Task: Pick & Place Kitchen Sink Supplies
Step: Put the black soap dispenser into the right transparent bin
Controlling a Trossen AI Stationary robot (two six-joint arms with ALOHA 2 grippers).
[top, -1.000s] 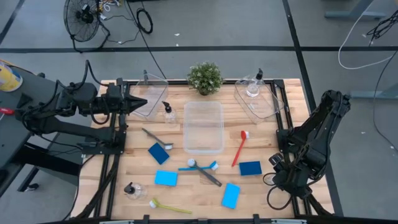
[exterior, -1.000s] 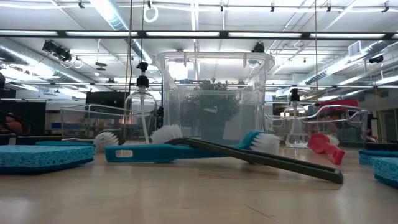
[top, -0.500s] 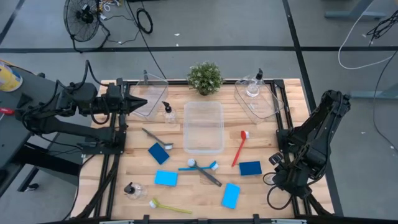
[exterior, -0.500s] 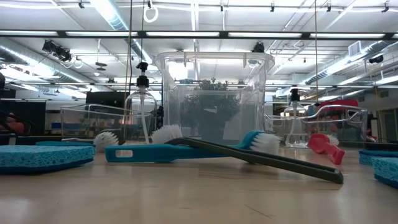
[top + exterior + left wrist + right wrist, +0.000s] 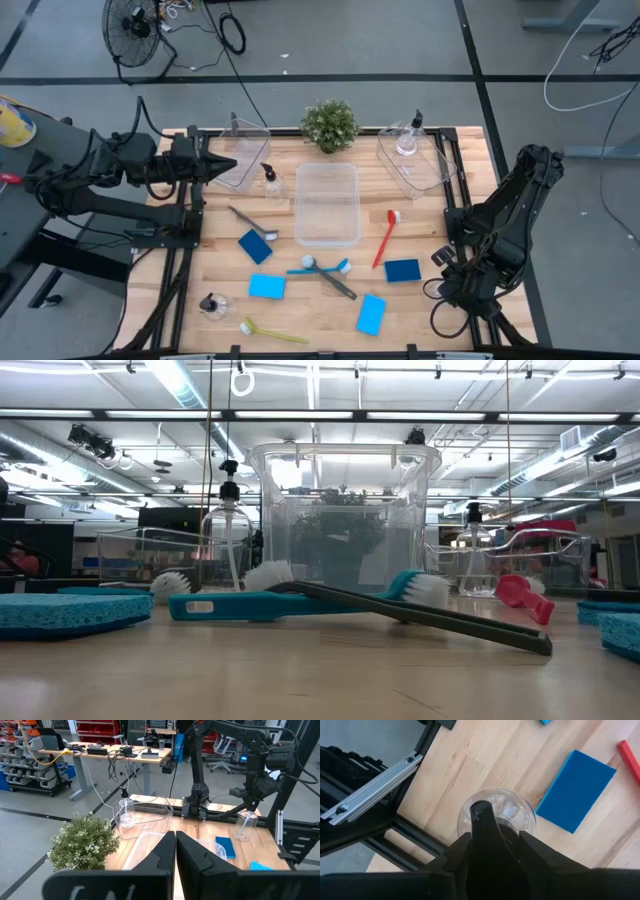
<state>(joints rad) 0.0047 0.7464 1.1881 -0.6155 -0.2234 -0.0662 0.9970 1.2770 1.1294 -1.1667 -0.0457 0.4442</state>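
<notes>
Right claw (image 5: 495, 839) sits at the table's right edge, closed round a clear pump bottle (image 5: 517, 812) in what looks like a firm grip. A blue sponge (image 5: 576, 790) lies just beside it.

Progress is judged early. The middle bin (image 5: 327, 205) holds nothing, and the other sponges and brushes lie loose. One bottle (image 5: 405, 146) sits in the bin (image 5: 440, 172) beyond the claw.

A red brush (image 5: 386, 237) lies between the claw and the middle bin, so it may be in the way.

Left claw (image 5: 175, 842) is shut and idle, well apart.

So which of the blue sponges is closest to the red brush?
The darker blue sponge near the table's right edge. It lies right beside the red brush; the other three sit further left or nearer the front.
</notes>
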